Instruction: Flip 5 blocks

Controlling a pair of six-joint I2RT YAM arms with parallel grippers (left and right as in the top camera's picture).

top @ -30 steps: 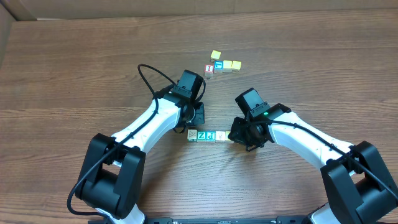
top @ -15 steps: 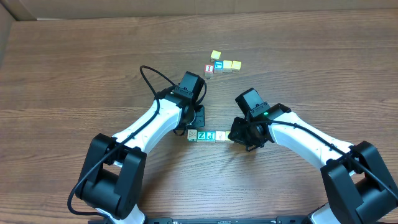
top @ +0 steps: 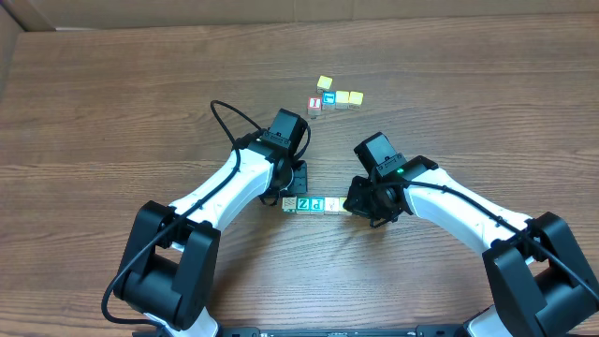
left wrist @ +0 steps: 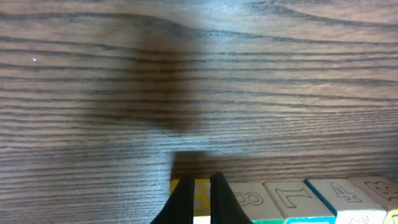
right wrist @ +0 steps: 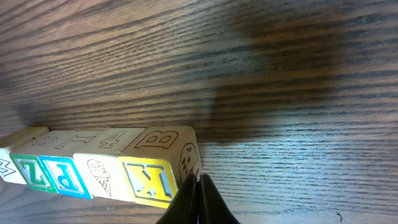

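The blocks lie in one tight row across the table's middle: a cream one [top: 289, 202], the green "Z" [top: 302, 203], the blue "P" [top: 316, 204] and a whitish one [top: 331, 205]. My left gripper [top: 286, 194] is shut, its tips over the row's left end block [left wrist: 202, 185]. My right gripper [top: 352, 208] is shut too, and its tips [right wrist: 199, 186] touch the side of the right end block, whose near face shows a yellow "K" [right wrist: 146, 180]. The right wrist view also shows the ice-cream face [right wrist: 99, 174], "P" [right wrist: 65, 175] and "Z" [right wrist: 28, 171].
A separate cluster sits farther back: a yellow cube [top: 324, 82], a blue-letter cube [top: 328, 95], two more yellow cubes [top: 349, 97] and a red-letter cube [top: 315, 104]. A black cable [top: 225, 117] loops off the left arm.
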